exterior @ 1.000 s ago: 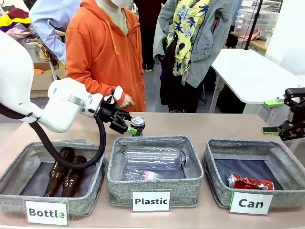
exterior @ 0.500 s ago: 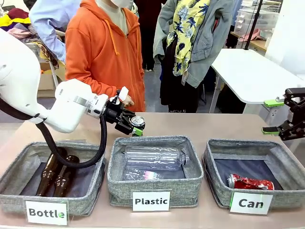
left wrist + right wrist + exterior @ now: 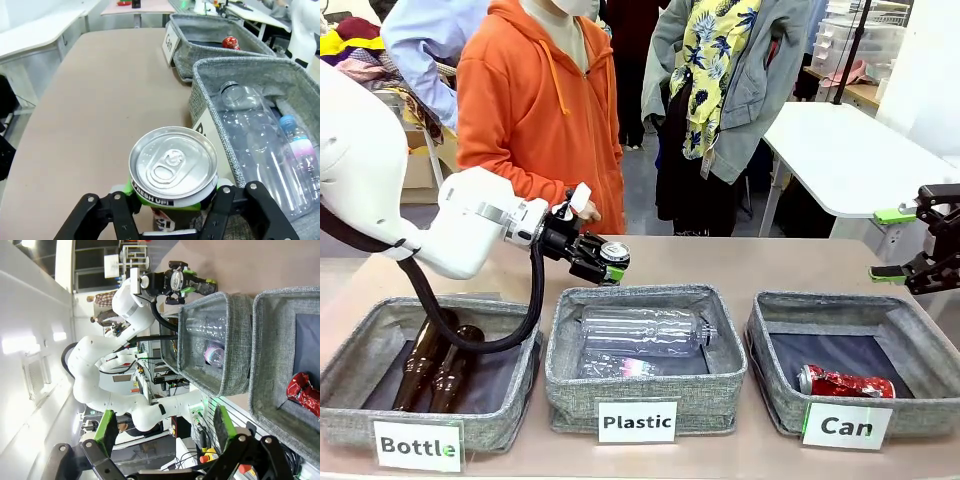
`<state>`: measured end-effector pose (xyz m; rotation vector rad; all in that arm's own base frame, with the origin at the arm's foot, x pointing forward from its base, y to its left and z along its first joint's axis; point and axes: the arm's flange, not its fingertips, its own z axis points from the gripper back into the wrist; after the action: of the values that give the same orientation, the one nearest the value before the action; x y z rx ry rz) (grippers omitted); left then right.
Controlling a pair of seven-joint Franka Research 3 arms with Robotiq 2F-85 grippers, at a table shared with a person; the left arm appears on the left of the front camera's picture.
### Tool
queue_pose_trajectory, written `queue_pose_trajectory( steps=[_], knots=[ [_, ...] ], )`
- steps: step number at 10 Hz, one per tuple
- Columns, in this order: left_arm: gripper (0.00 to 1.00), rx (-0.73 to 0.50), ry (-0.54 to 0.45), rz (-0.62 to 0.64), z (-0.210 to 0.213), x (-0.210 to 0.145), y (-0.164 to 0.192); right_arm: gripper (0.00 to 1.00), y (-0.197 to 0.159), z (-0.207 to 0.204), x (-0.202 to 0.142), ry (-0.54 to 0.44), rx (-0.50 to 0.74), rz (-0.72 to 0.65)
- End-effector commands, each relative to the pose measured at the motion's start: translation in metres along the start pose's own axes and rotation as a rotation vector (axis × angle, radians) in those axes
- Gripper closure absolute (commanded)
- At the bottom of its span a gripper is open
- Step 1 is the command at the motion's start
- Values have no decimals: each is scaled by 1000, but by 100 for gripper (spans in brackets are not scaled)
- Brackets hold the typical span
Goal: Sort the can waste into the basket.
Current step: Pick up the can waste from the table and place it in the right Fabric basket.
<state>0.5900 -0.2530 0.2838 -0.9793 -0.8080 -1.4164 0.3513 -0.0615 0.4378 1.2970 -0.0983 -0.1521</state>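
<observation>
With our left gripper (image 3: 607,263) clamped on the black can (image 3: 173,167) behind the Plastic basket (image 3: 645,390), right jaws open, we should lift clear, carry rightward, and release low over the Can basket (image 3: 910,345).

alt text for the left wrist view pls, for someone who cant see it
The left tool is shut on a silver-topped can, seen from above over a tan table. To the right, a grey basket holds clear plastic bottles; beyond it, the Can basket holds a red can.
</observation>
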Motion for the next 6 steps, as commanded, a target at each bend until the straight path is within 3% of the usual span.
queue_pose_trajectory(
  steps=[1, 2, 4, 6],
  knots=[
    [95, -17, -10, 0, 2, 3, 1, 0, 0, 3, 0, 8, -1, 21],
    [100, -24, -21, 1, 4, 5, -1, 0, 0, 3, 0, 8, -1, 21],
    [100, 9, -34, -30, 15, 13, -8, 0, 0, 3, 0, 8, -1, 21],
    [100, 112, -35, -78, 64, 47, -30, 0, 0, 3, 0, 8, -1, 21]
  ],
)
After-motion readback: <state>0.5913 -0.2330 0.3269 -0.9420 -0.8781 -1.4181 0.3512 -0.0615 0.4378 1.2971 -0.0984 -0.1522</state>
